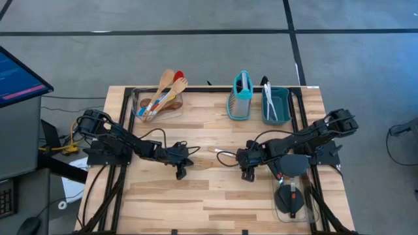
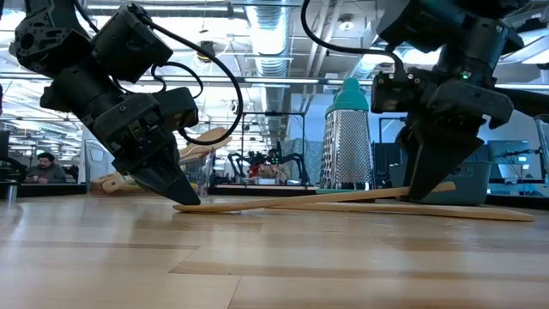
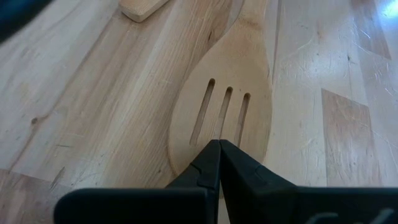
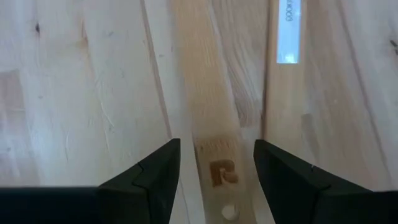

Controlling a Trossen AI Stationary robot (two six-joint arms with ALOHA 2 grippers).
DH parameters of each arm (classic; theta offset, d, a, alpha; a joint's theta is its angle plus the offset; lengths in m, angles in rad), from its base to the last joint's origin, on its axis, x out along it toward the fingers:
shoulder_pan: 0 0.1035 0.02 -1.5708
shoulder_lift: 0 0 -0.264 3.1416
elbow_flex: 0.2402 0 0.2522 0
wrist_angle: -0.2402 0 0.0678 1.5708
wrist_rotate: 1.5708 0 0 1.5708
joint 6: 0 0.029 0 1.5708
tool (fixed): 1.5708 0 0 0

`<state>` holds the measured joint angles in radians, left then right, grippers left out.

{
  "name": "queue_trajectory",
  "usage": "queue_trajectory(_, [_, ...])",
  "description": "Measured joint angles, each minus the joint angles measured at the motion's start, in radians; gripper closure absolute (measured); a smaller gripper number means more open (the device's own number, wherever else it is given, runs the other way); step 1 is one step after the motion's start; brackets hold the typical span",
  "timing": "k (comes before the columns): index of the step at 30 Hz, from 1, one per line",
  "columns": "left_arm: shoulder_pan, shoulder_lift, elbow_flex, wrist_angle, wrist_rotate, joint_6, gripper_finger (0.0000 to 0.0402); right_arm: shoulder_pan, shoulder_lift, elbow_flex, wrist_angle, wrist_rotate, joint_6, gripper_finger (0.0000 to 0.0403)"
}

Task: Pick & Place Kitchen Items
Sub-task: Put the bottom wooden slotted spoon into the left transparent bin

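Currently you have two wooden utensils loose mid-table: slotted spatula (image 3: 224,118) under the left gripper (image 3: 219,149), fingers pressed together; handle (image 4: 208,124) between the right gripper's (image 4: 216,163) spread fingers; spoons (image 1: 160,98), tongs (image 1: 241,98) already binned

a robotics lab: bare silver ceiling ducts (image 2: 274,34), grey floor (image 1: 196,59), pale wooden worktable (image 1: 215,189) and a seated person (image 2: 43,167) at a desk.
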<state>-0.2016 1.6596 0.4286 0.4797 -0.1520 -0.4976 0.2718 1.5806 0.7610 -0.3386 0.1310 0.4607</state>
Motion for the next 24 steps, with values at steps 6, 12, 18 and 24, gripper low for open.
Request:
queue_trajectory(6, [0.000, 0.000, 0.000, 0.001, 0.000, 0.000, 0.0399, -0.003, 0.047, 0.003, 0.030, -0.003, 0.000, 0.0213])
queue_trajectory(12, [0.000, 0.000, 0.000, 0.005, 0.001, -0.001, 0.0399, -0.005, 0.099, 0.007, 0.041, 0.005, 0.000, 0.0239])
queue_trajectory(18, [0.000, 0.000, 0.000, 0.008, -0.004, -0.001, 0.0399, -0.004, 0.074, 0.005, 0.040, -0.001, -0.011, 0.0292])
queue_trajectory(24, [0.001, 0.001, 0.000, 0.010, -0.016, 0.001, 0.0399, -0.002, 0.030, 0.003, 0.039, -0.034, -0.011, 0.0320])
